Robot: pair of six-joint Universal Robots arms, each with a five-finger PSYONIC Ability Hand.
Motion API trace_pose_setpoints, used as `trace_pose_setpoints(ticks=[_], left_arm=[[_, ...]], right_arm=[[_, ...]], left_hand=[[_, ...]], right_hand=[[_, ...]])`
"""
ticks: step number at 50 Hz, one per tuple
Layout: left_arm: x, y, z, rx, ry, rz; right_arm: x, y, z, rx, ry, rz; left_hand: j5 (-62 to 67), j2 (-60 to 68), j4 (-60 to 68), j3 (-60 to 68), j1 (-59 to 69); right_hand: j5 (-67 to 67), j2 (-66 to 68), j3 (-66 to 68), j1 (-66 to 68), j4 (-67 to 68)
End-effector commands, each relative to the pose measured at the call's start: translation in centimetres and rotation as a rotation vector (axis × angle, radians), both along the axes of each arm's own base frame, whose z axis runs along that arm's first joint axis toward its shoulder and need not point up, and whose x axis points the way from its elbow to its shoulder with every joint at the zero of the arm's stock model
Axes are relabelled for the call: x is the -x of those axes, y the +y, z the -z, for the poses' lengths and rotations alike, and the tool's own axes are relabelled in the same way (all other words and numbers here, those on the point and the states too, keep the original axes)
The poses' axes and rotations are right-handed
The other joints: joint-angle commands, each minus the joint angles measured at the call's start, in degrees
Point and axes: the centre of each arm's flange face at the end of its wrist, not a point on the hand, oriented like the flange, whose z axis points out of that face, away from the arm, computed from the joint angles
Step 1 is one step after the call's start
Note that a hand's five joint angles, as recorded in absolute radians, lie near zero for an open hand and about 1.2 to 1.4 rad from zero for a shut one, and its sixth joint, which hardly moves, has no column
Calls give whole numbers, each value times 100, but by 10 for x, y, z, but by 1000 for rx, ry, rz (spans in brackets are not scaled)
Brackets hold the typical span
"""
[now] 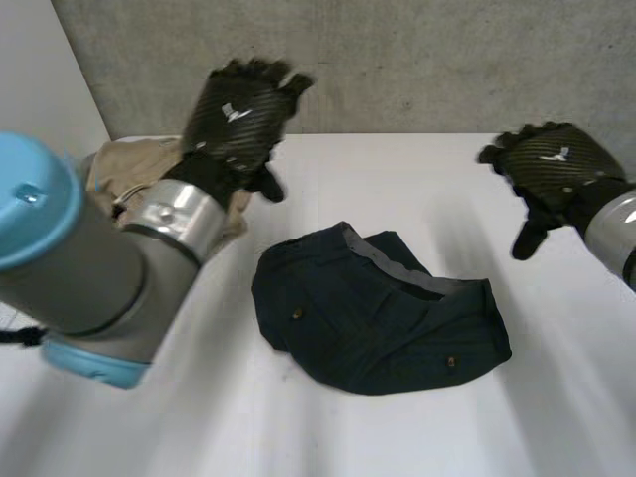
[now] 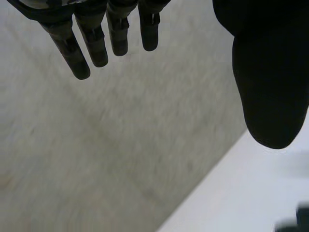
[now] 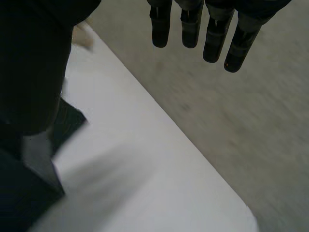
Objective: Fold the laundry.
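With the left hand (image 1: 238, 114) and right hand (image 1: 552, 159) straight-fingered and empty, take opposite edges of the dark garment (image 1: 368, 318), perhaps shorts, and flatten it.

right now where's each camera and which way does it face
Head view: behind the arms, looking down at white table, navy garment, beige garment; left hand, right hand open.
Left wrist view: on that wrist, facing grey wall, table edge; own fingers.
Right wrist view: on that wrist, facing wall, table; own fingers.
Head and right wrist share the navy garment.
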Motion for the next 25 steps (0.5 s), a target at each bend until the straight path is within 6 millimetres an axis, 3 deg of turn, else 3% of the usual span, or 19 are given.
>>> trace_pose_setpoints(ticks=[1, 7, 10, 19, 25], left_arm=[[-48, -15, 45, -220, -114, -157], [-77, -26, 81, -351, -167, -251], [-83, -26, 96, -395, -189, -266], [-84, -20, 106, -427, -204, -262], [-83, -15, 110, -439, -213, -253]], right_arm=[[-63, 23, 2, -61, -10, -253], [-109, 34, 13, -102, -42, -334], [-127, 29, 31, -164, -77, -335], [-157, 8, 77, -325, -208, -288], [-178, -21, 107, -318, -233, -256]], left_hand=[[135, 117, 130, 80, 182], [169, 150, 163, 113, 215], [202, 184, 197, 147, 249], [135, 117, 130, 80, 182], [118, 100, 113, 63, 165]], right_hand=[[-248, -166, -125, -39, -246], [-248, -165, -125, -39, -246], [-231, -149, -108, -22, -229], [-231, -149, -108, -22, -229], [138, 221, 261, 347, 140]])
